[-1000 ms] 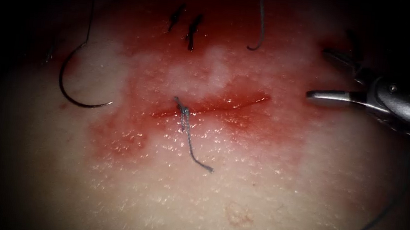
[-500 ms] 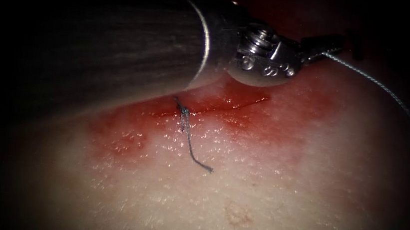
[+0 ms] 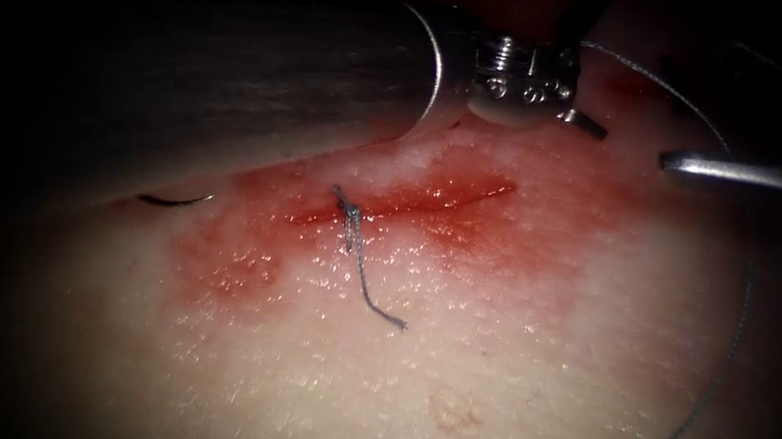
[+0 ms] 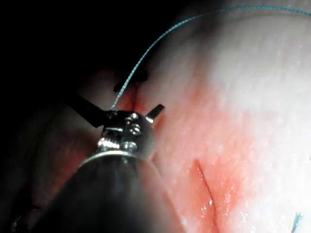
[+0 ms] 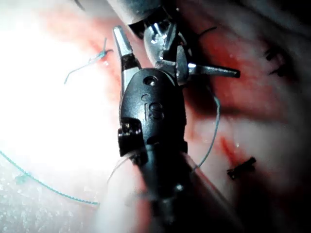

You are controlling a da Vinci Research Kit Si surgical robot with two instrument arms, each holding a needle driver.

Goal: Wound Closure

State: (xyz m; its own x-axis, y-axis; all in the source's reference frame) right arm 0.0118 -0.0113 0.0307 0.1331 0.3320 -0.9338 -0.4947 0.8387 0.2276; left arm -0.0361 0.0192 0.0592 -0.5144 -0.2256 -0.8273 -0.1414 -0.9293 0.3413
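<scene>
The cut (image 3: pixel 412 200) runs across the tissue (image 3: pixel 455 350), with one knotted stitch (image 3: pixel 351 212) and its thread tail (image 3: pixel 374 294). My left tool (image 3: pixel 591 76) reaches over the cut from the left. Its jaws stand wide open (image 4: pixel 121 103), with the thread (image 4: pixel 146 53) running up from between them, not gripped. The right tool (image 3: pixel 673 122) is at the right of the cut, jaws open (image 5: pixel 177 51) and holding nothing. The needle (image 3: pixel 173 200) lies on the tissue left of the cut, largely hidden under the left shaft, and neither tool holds it.
The long thread (image 3: pixel 742 301) arcs from the left tool past the right tool and down the right side. Red fluid (image 3: pixel 233 271) stains the tissue around the cut. Dark older stitches (image 5: pixel 241 167) sit beyond the cut.
The left tool has swung in over the needle and the far tissue. Its jaws were shut on the thread half a second ago and have now opened. The right tool's lower jaw is back in view.
</scene>
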